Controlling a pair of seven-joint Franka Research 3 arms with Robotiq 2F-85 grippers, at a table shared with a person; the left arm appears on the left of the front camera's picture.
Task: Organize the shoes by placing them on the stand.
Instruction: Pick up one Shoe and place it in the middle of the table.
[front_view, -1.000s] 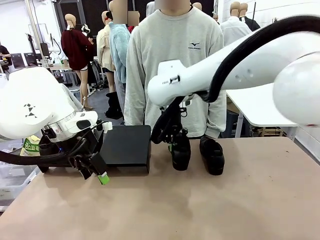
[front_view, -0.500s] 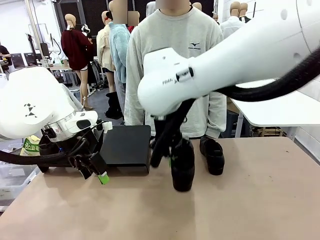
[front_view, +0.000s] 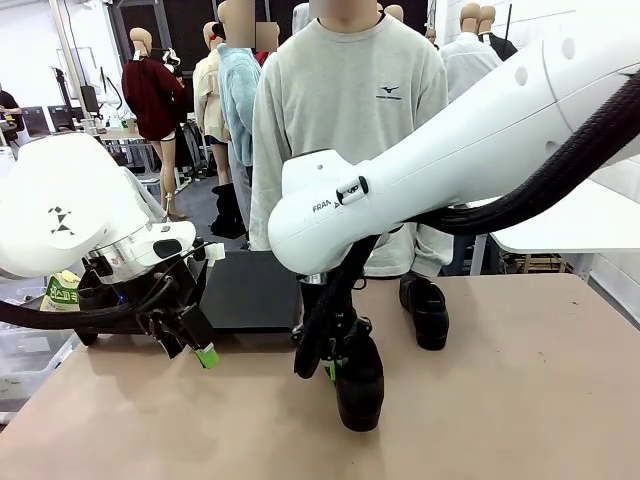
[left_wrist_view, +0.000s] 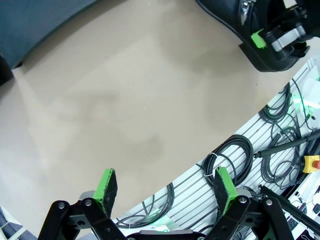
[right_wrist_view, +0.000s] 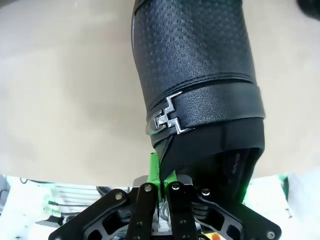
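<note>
My right gripper (front_view: 331, 366) is shut on the left side rim of a black shoe (front_view: 359, 388), near the table's middle and in front of the stand (front_view: 251, 290). In the right wrist view the shoe (right_wrist_view: 195, 70) has a silver buckle on its strap, and my right gripper (right_wrist_view: 160, 176) pinches its collar. I cannot tell whether the toe touches the table. A second black shoe (front_view: 425, 310) stands at the far edge, before the person. My left gripper (front_view: 190, 349) is open beside the stand's left front corner; in the left wrist view the left gripper (left_wrist_view: 165, 187) holds nothing.
A person in a grey sweater (front_view: 350, 110) stands at the table's far side with no hands showing. The right arm's white links (front_view: 430, 170) cross above the middle of the table. Coiled cables (left_wrist_view: 235, 155) lie below the near table edge.
My right gripper has carried the shoe away from the second shoe at the far edge, toward the near side and slightly left. The left arm has not moved.
</note>
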